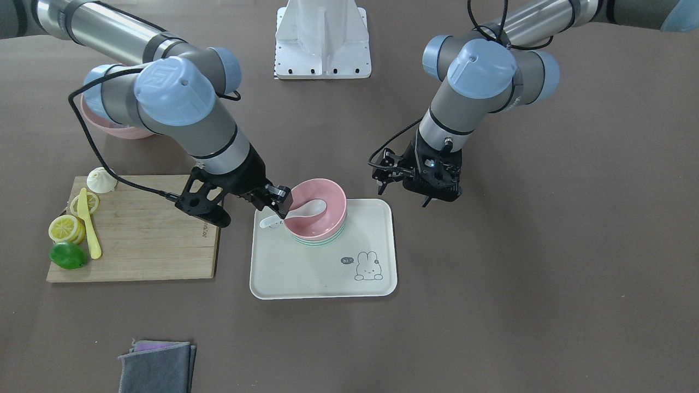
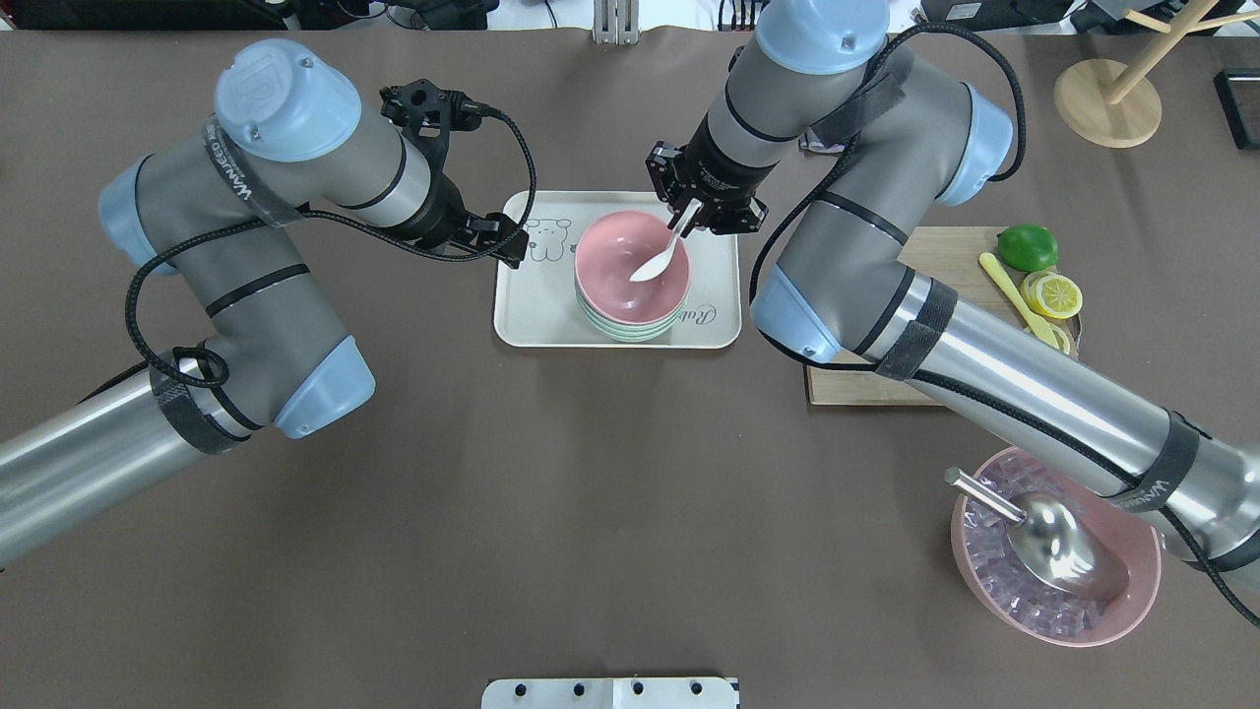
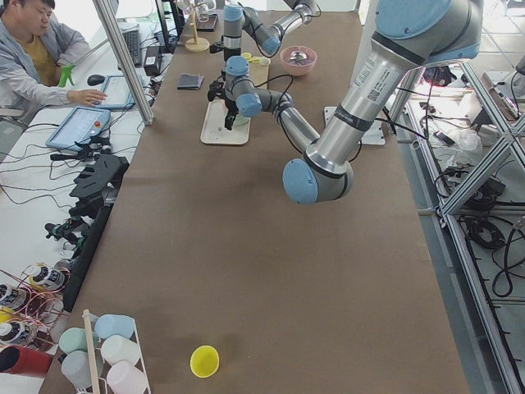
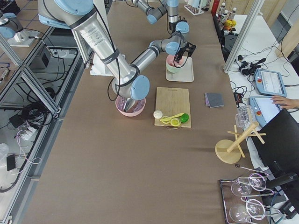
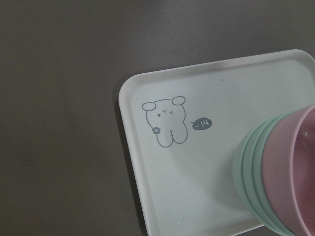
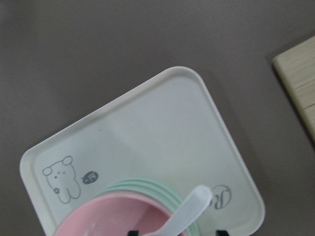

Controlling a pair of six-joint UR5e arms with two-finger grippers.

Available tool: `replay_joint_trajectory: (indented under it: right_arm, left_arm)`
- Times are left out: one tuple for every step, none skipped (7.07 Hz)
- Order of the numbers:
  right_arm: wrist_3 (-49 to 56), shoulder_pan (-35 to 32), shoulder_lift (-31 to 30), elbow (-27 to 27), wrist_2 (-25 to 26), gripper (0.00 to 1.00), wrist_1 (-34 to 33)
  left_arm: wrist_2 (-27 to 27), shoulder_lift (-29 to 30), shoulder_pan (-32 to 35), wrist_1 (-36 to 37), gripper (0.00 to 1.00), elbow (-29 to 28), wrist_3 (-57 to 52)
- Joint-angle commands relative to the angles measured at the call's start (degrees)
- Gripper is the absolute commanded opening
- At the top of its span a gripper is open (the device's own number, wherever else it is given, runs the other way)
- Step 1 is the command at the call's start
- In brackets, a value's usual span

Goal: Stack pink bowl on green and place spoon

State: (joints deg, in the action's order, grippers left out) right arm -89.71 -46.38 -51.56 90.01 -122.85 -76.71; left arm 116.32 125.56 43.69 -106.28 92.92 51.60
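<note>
The pink bowl sits nested on the green bowls at the back of the white tray. The white spoon lies in the pink bowl with its handle leaning over the rim. My right gripper is over that handle, and its jaws stand apart on either side of it; the right wrist view shows the spoon with gaps to both fingertips. My left gripper is open and empty, hovering just beside the tray's other edge. The left wrist view shows the tray and the stacked bowls.
A wooden cutting board with lemon slices, a lime and a yellow knife lies by the tray on my right. A pink bowl of ice with a metal scoop is near my right arm. Grey cloths lie at the far edge.
</note>
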Motion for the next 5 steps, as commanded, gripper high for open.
replay_joint_trajectory:
  right_arm:
    - [20.74,-11.21,-15.86,6.84,-8.4,1.0,-0.02]
    - [36.03,-17.97,-21.85,6.15,-9.24,1.0,-0.28]
    - [49.15,-24.48,-25.31,2.84,-10.55,1.0,-0.46]
    - [61.29,-30.63,-26.82,-2.16,-12.91,1.0,-0.55]
    - [72.11,-34.87,-28.58,-5.51,-12.33,1.0,0.23]
  left_arm:
    - [3.98,-4.94,5.14,-0.15,0.97,0.15,-7.51]
    - [5.92,-8.71,8.39,0.02,0.97,0.67,-13.22]
    - [8.81,-13.27,11.99,0.02,0.97,1.72,-19.02]
    - [13.45,-19.32,17.07,0.02,0.97,3.39,-24.04]
    - [17.93,-24.61,21.65,0.02,0.98,3.58,-27.83]
